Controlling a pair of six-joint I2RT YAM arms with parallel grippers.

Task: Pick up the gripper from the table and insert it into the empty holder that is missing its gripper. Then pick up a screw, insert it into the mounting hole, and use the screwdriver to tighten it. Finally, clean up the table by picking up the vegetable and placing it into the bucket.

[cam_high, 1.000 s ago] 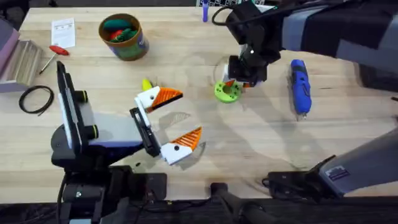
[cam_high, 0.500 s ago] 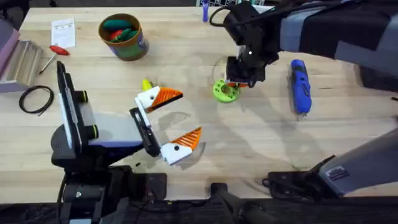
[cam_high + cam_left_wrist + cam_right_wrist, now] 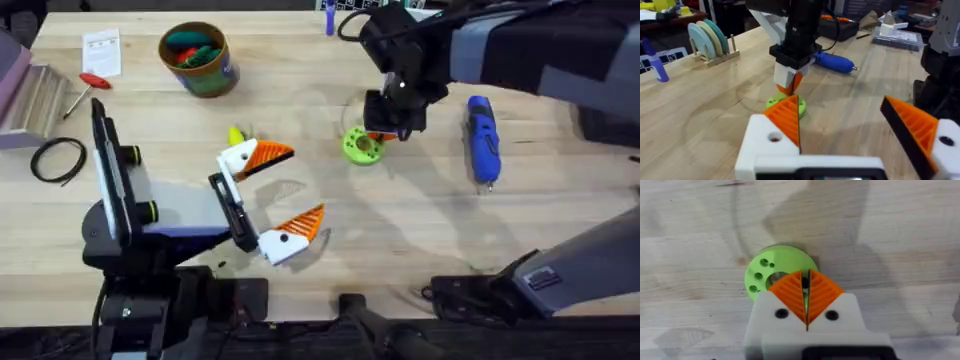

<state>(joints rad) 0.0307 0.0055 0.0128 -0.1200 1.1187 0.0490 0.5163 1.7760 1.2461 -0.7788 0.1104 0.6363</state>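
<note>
Wood table (image 3: 420,230) was spread across the overhead frame, w/ the right arm reached in from the upper right. Its right gripper (image 3: 380,133) was hung just over the green disc (image 3: 360,148), centre-right. The left gripper (image 3: 305,182), centre-left, was seen spread wide w/ nothing between the fingers.

The bucket (image 3: 210,80) was stood at upper left, well apart from both claws. The screwdriver (image 3: 482,135) was laid right of the right gripper, long axis running up-down the frame, bit toward the lower end. The right arm was judged much the nearer for it. The vegetable (image 3: 235,134) was tucked just beside the left gripper's upper finger, so the left arm was judged nearer there.

In the right wrist view the right gripper (image 3: 806,287) was shown w/ pads pressed together, a thin slit between. Whether sth small was pinched could not be told. The disc's holes (image 3: 758,275) were also made plain, whereas overhead the fingertips were masked by the wrist. No loose orange gripper was seen, only the claw's own orange pads. Side-on, the left wrist view gave the downward-pointed tip (image 3: 790,87) right at the disc (image 3: 772,102), contact unclear.
</note>
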